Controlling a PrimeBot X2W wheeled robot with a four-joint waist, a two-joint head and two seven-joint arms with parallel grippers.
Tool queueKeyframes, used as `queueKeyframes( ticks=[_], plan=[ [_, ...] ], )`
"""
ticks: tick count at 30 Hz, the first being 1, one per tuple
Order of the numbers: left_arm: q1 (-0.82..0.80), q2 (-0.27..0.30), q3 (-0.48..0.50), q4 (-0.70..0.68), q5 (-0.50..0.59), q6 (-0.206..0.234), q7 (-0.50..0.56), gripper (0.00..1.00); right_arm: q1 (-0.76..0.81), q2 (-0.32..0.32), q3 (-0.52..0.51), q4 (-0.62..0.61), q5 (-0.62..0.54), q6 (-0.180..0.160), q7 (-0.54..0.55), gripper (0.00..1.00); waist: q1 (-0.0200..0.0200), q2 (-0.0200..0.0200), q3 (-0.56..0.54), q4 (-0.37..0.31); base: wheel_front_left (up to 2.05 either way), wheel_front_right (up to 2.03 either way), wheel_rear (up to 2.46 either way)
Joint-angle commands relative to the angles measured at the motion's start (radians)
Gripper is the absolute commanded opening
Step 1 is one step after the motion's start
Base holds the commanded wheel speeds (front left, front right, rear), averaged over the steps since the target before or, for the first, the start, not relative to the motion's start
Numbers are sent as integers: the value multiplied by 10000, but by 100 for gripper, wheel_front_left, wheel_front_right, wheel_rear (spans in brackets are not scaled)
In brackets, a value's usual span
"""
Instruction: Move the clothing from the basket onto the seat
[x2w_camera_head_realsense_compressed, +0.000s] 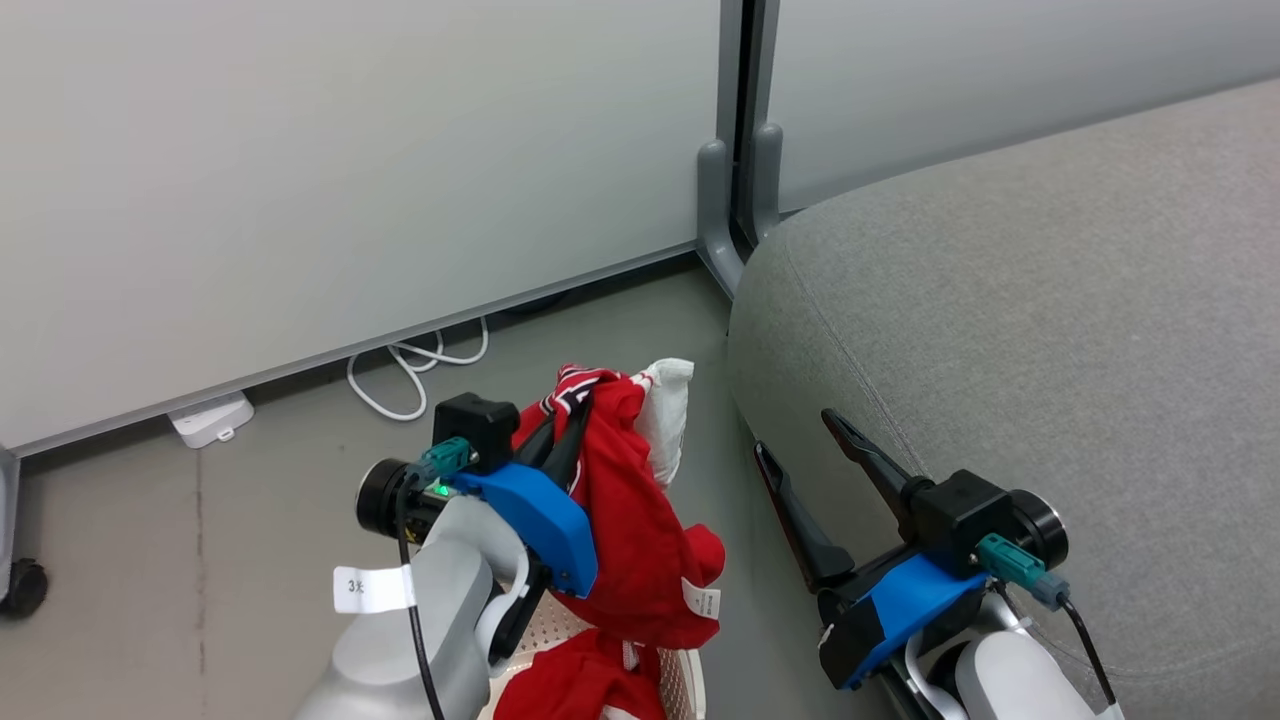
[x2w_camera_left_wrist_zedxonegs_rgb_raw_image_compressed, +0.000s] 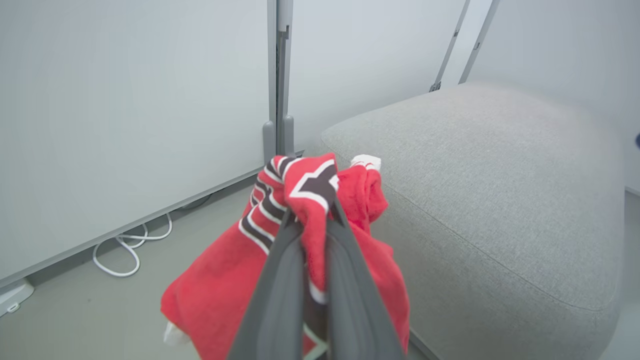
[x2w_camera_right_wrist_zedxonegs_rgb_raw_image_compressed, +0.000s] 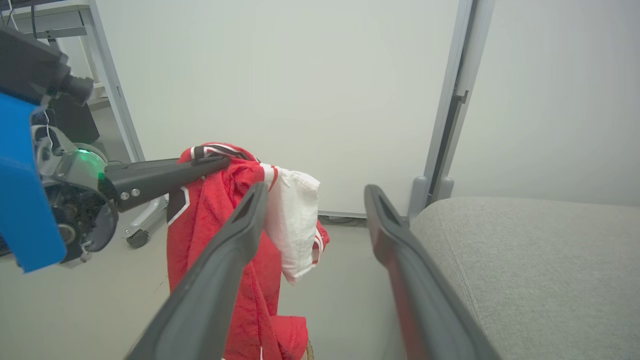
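Red clothing (x2w_camera_head_realsense_compressed: 640, 520) hangs clamped in the left end effector (x2w_camera_head_realsense_compressed: 578, 408) beside the seat (x2w_camera_head_realsense_compressed: 1050, 300). Right end effector (x2w_camera_head_realsense_compressed: 794, 431) gapes empty.

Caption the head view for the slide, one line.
Left hand shut on a red garment held above the basket, right hand open near the grey seat.

A: Where is room showing?

B: The grey seat's (x2w_camera_head_realsense_compressed: 1050, 300) top is lying bare; a strip of floor (x2w_camera_head_realsense_compressed: 715, 470) is running free between it and the hanging red garment (x2w_camera_head_realsense_compressed: 630, 520).

A: What is blocking?

B: The white partition (x2w_camera_head_realsense_compressed: 300, 180) and its grey post (x2w_camera_head_realsense_compressed: 725, 100) are closing off the back; a white cable (x2w_camera_head_realsense_compressed: 415, 362) is trailing at its foot; the right gripper (x2w_camera_head_realsense_compressed: 793, 431) is hovering by the seat's edge.
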Motion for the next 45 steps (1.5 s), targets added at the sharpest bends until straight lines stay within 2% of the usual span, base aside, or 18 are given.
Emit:
queueKeyframes(
  ticks=[1, 13, 25, 31, 45],
  plan=[
    [-215, -1, -53, -48, -69, -76, -35, 0, 149, -32, -5, -16, 35, 4, 21, 100, 2, -1, -220, 222, 0, 0, 0],
    [-1377, -166, -839, -509, -279, -77, 47, 0, 298, -32, -89, -9, 64, 4, 164, 100, 2, -1, -676, 802, 0, 0, 0],
    [-1427, -221, -1241, -509, -347, -74, -9, 0, 125, -32, 207, 178, 267, 4, 278, 100, 2, -1, -666, 812, 0, 0, 0],
    [-1451, -223, -1435, -638, -498, -74, 65, 0, -654, -27, 794, 1099, 666, 4, 418, 100, 2, -1, -577, 866, 0, 0, 0],
    [-1405, -242, -2185, -1249, -972, -76, 176, 0, -2606, -27, 2322, 3946, 2795, 4, -201, 100, 2, -1, -498, 1143, 0, 0, 0]
  ],
)
